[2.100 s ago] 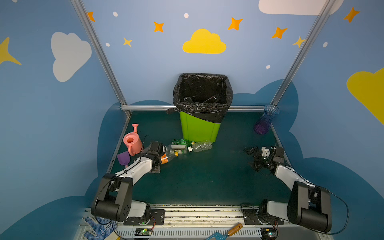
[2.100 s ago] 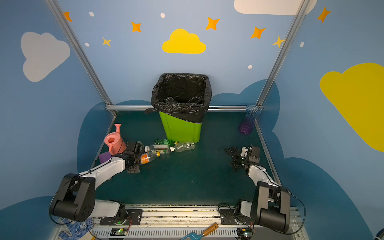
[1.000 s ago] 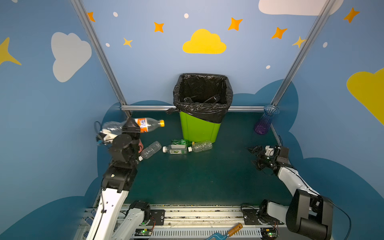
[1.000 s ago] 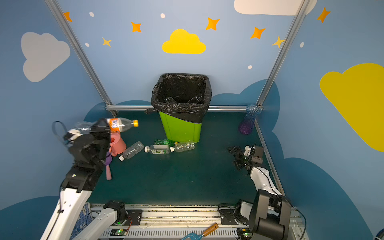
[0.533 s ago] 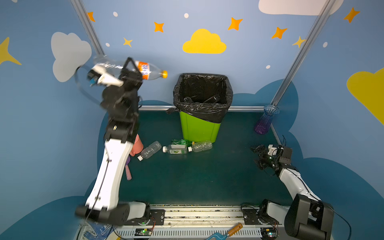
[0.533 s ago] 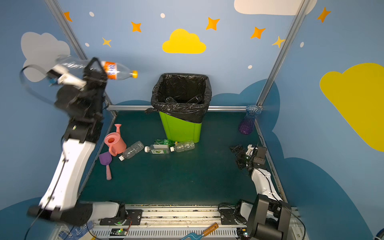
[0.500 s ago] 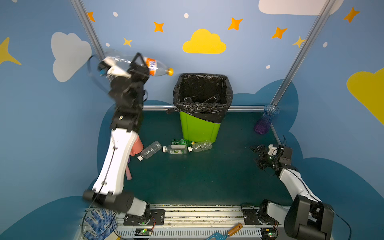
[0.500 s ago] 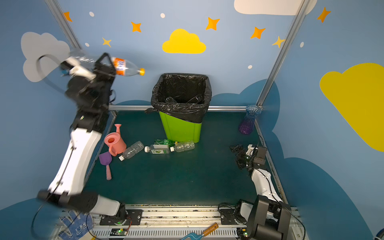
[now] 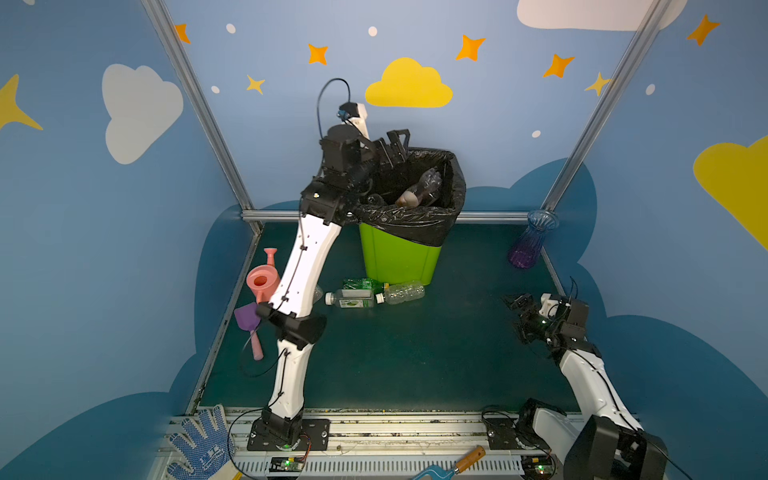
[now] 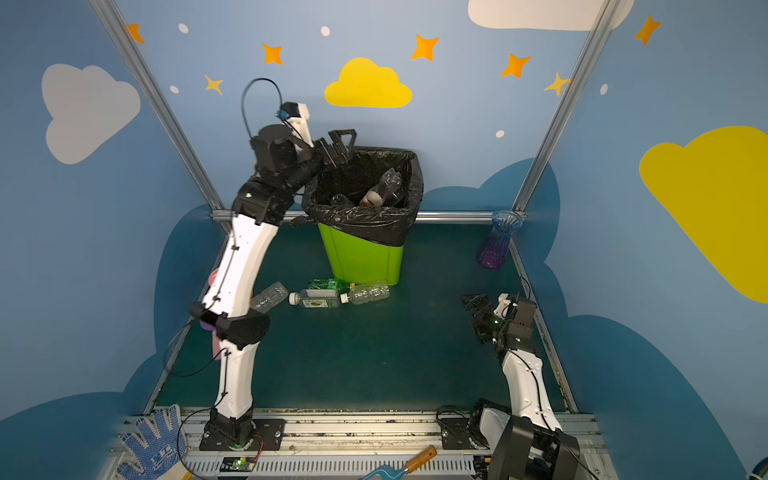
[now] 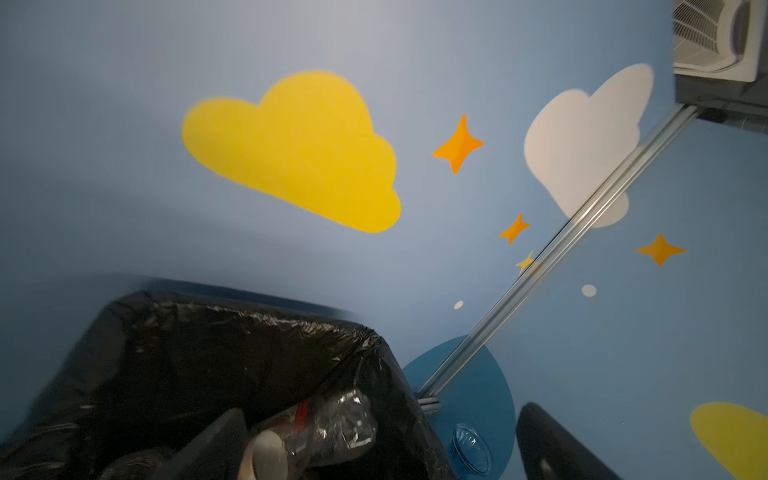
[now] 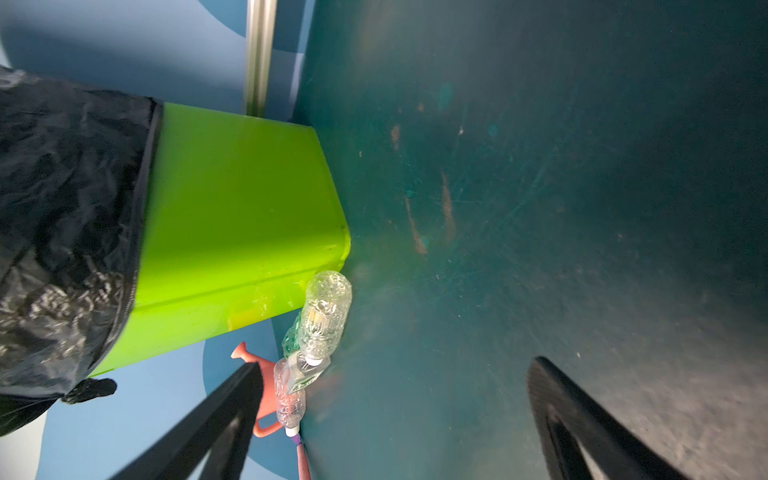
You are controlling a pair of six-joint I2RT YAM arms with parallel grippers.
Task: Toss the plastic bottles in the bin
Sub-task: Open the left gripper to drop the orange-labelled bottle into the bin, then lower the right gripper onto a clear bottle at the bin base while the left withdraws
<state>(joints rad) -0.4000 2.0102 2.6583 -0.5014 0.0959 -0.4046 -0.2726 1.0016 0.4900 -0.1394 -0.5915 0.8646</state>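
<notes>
The lime-green bin (image 9: 399,257) (image 10: 361,257) with its black liner (image 11: 208,353) stands at the back middle. My left gripper (image 9: 395,149) (image 10: 340,147) (image 11: 382,453) hangs open and empty over the bin's left rim. An orange-labelled plastic bottle (image 9: 419,189) (image 10: 382,189) (image 11: 316,428) lies loose inside the bin, base up. On the floor before the bin lie a green bottle (image 9: 361,284), a labelled clear one (image 9: 351,298) (image 12: 299,370), a clear one (image 9: 401,291) (image 12: 324,316) and another (image 10: 270,296). My right gripper (image 9: 521,316) (image 10: 478,313) (image 12: 395,436) hovers open low at the right.
A pink watering can (image 9: 262,280) and a purple shovel (image 9: 249,324) sit at the left wall. A blue-purple vase (image 9: 530,245) (image 10: 496,245) stands in the back right corner. A glove (image 9: 199,444) and a wooden-handled tool (image 9: 457,463) lie on the front rail.
My left arm swung up from the floor with the orange-labelled bottle, reached the bin and opened; the bottle dropped in. The right arm barely moved.
</notes>
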